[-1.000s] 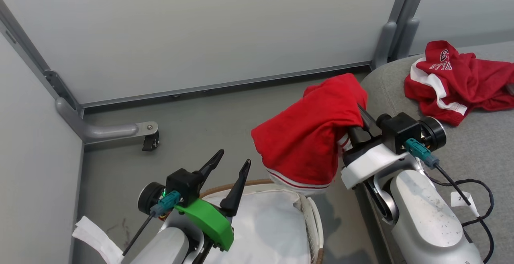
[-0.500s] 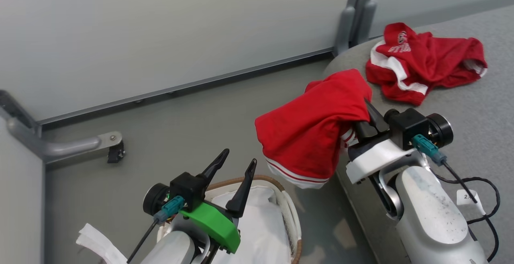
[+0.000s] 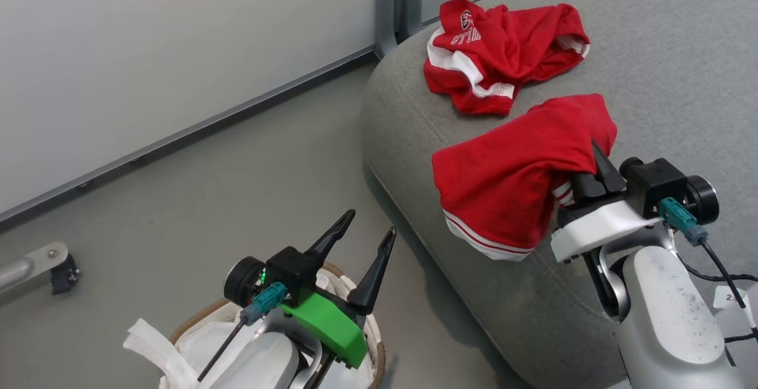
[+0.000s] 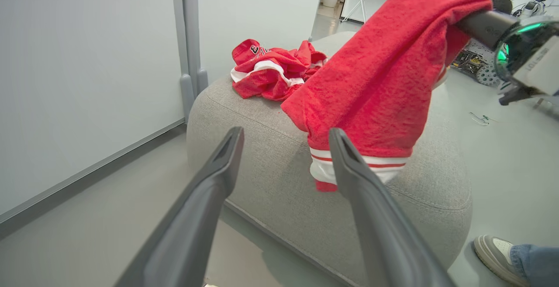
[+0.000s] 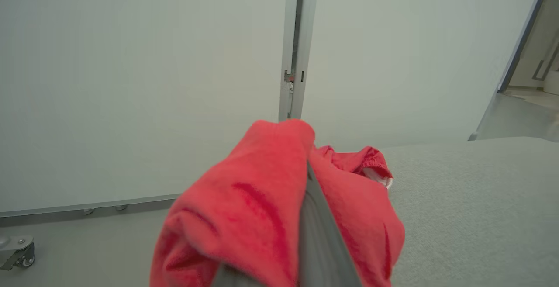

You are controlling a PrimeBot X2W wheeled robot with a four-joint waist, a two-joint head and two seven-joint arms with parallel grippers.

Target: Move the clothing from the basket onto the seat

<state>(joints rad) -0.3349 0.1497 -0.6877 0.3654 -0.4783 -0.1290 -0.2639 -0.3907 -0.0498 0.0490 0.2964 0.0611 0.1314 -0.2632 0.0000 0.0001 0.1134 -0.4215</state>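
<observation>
My right gripper [image 3: 595,155] is shut on a piece of red clothing [image 3: 509,182] with white stripes at its hem. It hangs above the rounded near corner of the grey seat [image 3: 669,63]. The cloth hides the fingertips; in the right wrist view it is bunched around the fingers [image 5: 316,230]. A second piece of red clothing [image 3: 497,51], with white lettering, lies crumpled on the seat farther back. My left gripper [image 3: 372,221] stands open and empty over the basket [image 3: 195,324]. My arm hides most of the basket.
Pale wall panels with a grey post [image 3: 397,4] stand behind the seat. A caster foot [image 3: 59,267] sits on the floor at the left. A person's shoe [image 4: 493,247] is on the floor beside the seat. A black cable and tag [image 3: 731,297] hang along my right arm.
The head camera has swung right, so the seat has slid toward the picture's middle. The held clothing has gone from above the floor beside the basket to above the seat's corner. Both grippers keep their state.
</observation>
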